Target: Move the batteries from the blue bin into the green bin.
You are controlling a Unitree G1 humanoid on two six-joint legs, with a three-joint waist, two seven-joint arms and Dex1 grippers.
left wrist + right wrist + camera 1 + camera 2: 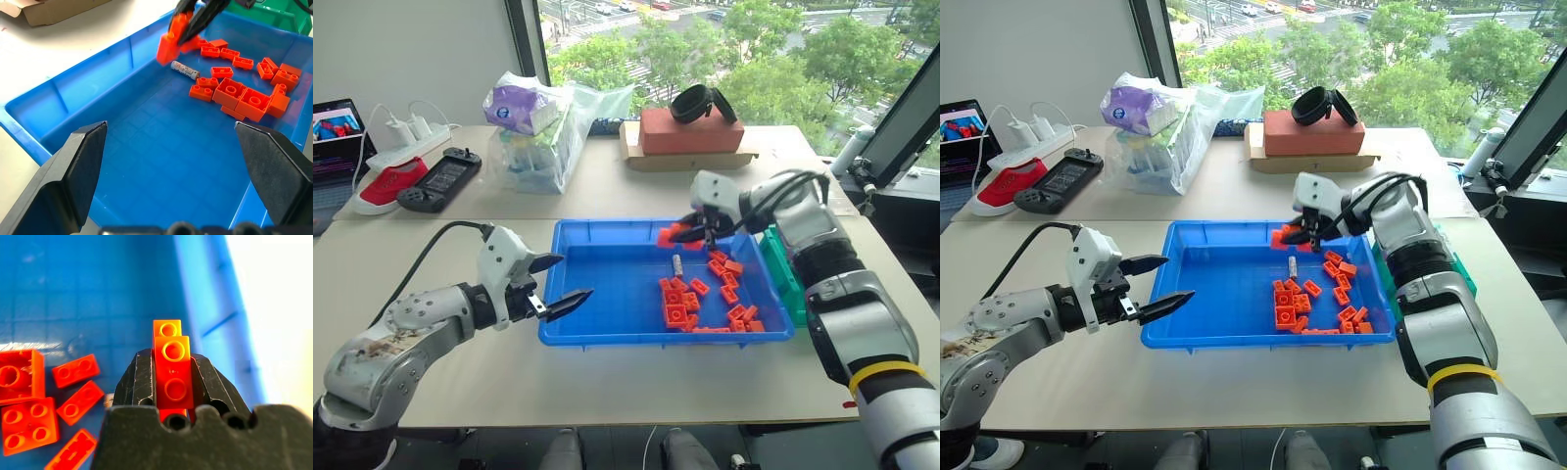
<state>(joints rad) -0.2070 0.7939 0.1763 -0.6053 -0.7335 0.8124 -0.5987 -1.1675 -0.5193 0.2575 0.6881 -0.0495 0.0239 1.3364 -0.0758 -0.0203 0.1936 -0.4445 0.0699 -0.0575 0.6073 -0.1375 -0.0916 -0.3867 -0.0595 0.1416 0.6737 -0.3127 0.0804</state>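
Joined orange bricks sit clamped in the right tool (702,233) above the blue bin (607,323); one battery (676,264) lies inside it. Left tool (558,281) gapes empty at the bin's near-left corner; green bin (781,266) touches the far-right side.

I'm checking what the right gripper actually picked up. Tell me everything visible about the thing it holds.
It is a stepped cluster of orange plastic bricks, not a battery: studded building blocks of glossy plastic joined together. The right gripper is shut on it, black fingers pressing its long sides, one end poking out past the fingertips. It hangs lifted above the blue bin, touching nothing else.
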